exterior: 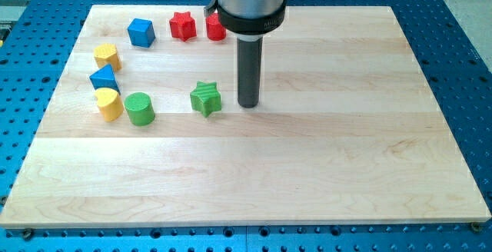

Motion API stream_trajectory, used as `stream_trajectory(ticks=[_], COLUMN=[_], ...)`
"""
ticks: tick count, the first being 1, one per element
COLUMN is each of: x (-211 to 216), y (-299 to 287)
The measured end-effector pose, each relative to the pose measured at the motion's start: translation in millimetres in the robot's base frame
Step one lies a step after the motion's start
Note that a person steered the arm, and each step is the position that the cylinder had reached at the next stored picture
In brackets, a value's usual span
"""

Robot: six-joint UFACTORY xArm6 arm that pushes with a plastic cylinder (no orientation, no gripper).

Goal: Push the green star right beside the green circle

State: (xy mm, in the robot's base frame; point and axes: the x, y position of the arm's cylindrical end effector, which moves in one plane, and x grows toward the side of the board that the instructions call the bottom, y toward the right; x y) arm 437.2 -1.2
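The green star [206, 98] lies on the wooden board left of centre. The green circle [140, 108] stands further to the view's left, a gap of about one block's width away from the star. My tip [247, 103] rests on the board just to the view's right of the green star, a small gap away and not touching it. The rod rises from the tip to the arm's dark collar at the view's top.
A yellow heart-like block [109, 104] stands just to the green circle's left. A blue triangle [104, 78] and a yellow block [107, 55] stand above it. A blue cube [141, 32], a red star [182, 25] and a red block [214, 28] partly hidden by the arm stand near the top edge.
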Motion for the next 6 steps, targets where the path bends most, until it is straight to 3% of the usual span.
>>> stream_trajectory(ticks=[2,3,4,6], x=[-17,7,37,43], y=[-40,-63,-42,-56])
